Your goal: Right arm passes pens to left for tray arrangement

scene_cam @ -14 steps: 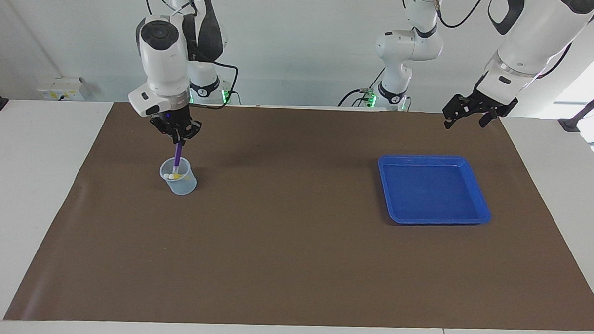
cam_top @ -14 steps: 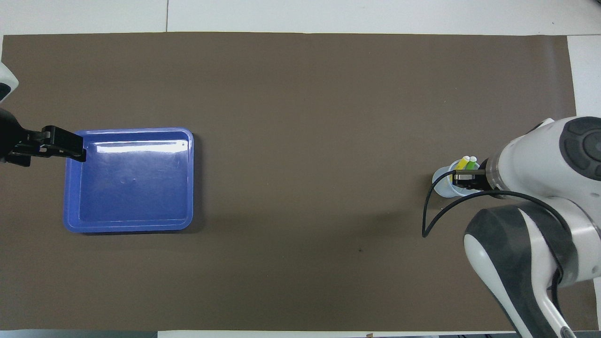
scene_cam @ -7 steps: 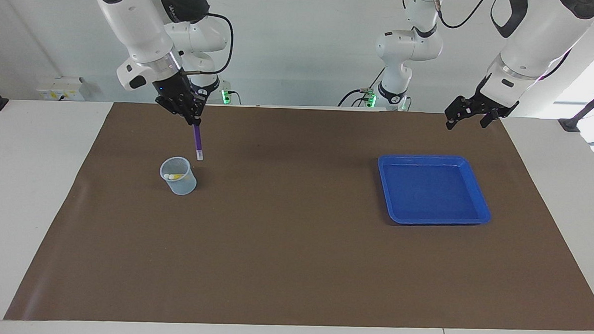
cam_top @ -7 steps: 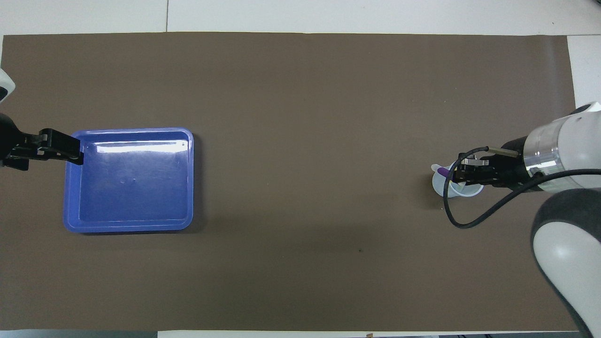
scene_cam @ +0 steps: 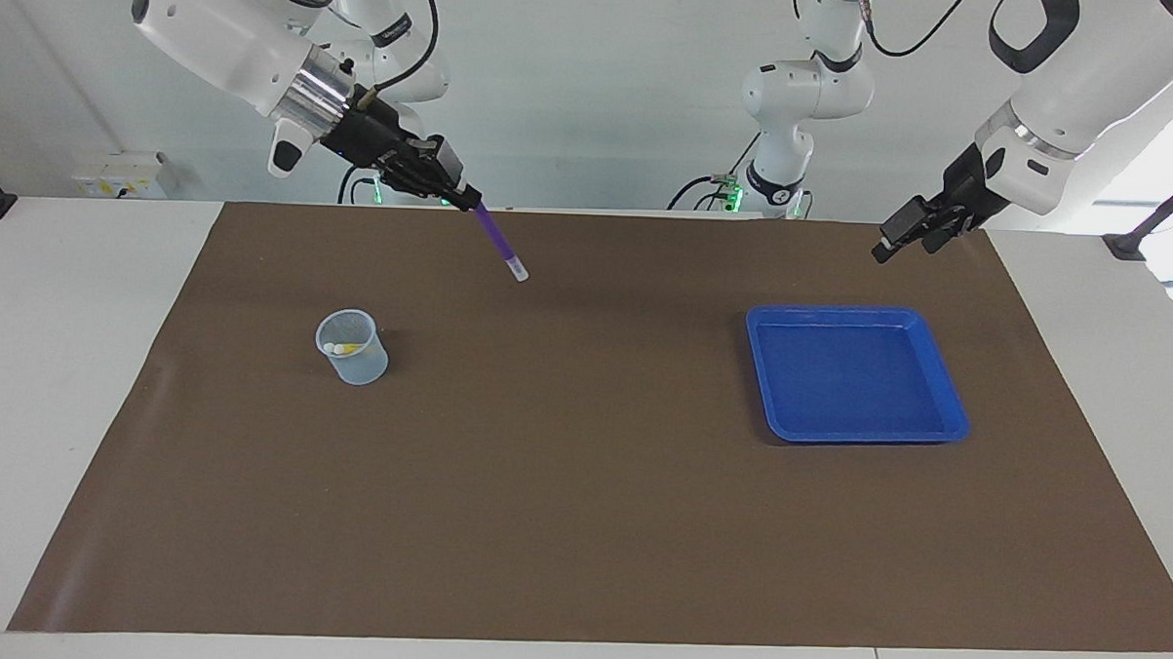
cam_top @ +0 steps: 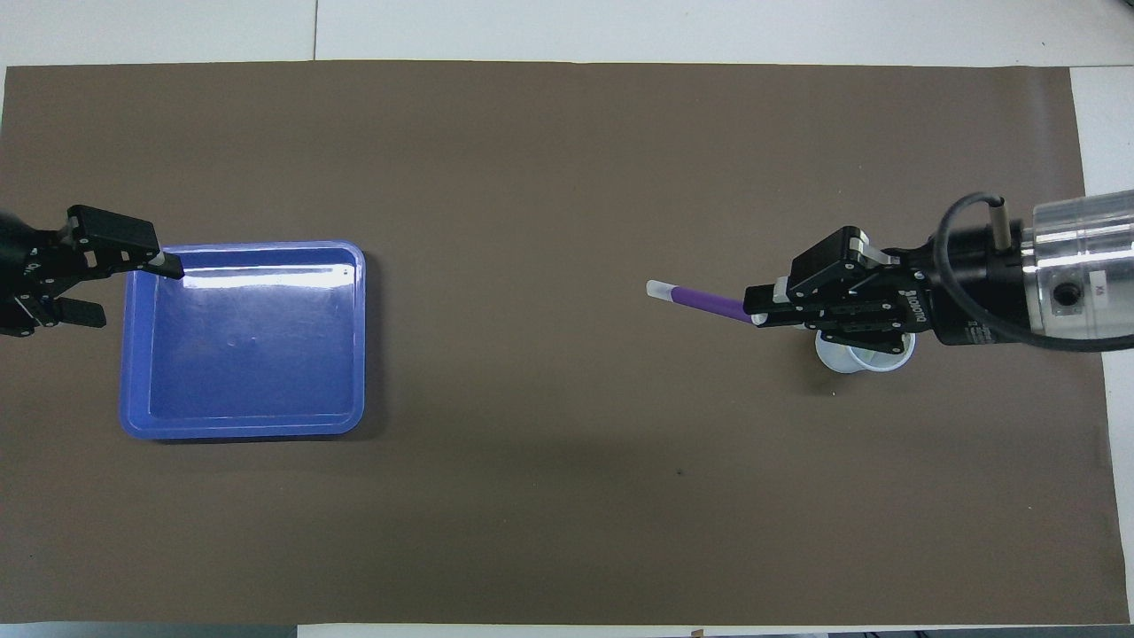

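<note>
The right gripper [scene_cam: 466,203] is up over the brown mat [scene_cam: 580,524] about midway between its front and back edges, clenched on the purple pen [scene_cam: 500,242], which slants down with its pale end toward the table's middle. The left gripper [scene_cam: 904,235] hangs with jaws released over the mat's edge at its own end. The cup [scene_cam: 352,348] holds the green and yellow pens [scene_cam: 342,346]; the tray [scene_cam: 944,386] lies at the left arm's end. The handover looks underway: next, both grippers should meet over the middle, the left closing on the pen's free end.
</note>
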{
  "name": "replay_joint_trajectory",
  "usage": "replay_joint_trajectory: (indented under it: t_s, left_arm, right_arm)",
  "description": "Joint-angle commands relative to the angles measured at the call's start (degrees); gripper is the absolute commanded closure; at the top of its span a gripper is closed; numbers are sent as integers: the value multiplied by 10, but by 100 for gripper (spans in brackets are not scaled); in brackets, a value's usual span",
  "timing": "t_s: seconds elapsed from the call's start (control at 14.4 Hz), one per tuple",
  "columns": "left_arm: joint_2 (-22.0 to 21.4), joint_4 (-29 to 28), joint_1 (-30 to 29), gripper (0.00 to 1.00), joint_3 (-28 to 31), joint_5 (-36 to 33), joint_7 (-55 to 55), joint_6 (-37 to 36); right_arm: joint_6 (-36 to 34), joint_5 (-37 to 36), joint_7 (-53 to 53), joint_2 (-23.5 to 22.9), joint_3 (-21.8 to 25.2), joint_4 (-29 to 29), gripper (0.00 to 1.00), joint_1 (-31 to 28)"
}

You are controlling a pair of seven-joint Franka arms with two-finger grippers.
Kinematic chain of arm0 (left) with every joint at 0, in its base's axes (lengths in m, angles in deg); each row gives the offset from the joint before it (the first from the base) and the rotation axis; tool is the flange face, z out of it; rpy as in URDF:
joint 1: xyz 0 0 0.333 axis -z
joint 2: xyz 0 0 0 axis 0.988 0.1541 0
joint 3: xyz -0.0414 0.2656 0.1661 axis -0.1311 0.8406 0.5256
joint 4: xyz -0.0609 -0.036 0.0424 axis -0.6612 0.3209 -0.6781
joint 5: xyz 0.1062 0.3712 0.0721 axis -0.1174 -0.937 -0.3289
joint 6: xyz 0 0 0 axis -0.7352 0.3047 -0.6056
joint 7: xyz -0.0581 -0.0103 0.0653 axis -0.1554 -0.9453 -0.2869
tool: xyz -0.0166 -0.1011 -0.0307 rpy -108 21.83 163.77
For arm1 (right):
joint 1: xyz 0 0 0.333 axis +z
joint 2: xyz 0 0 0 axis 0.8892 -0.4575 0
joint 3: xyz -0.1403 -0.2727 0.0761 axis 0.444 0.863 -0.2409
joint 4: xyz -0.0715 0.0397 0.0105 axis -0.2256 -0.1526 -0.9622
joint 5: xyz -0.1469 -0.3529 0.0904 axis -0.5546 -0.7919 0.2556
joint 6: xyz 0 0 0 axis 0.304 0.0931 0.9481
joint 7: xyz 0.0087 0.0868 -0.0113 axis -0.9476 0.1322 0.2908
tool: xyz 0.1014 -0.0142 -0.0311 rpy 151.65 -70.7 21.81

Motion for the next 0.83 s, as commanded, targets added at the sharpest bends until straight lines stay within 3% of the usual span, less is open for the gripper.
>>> replay_joint_trajectory:
  t_s: [0.0,0.21,0.35,0.76]
  left_arm:
    - [-25,-41,-13,0,0,80,-86,49]
    - [-55,-107,-18,0,0,201,-186,135]
    - [-69,-131,-19,0,0,260,-230,152]
    - [-75,-128,-14,0,-2,305,-392,153]
  right_arm:
    - [18,93,-14,0,-22,-1,100,-4]
    - [47,157,-57,1,-74,-2,100,-4]
    - [86,158,-103,1,-117,-2,100,-4]
    - [105,157,-129,-4,-182,-4,100,-1]
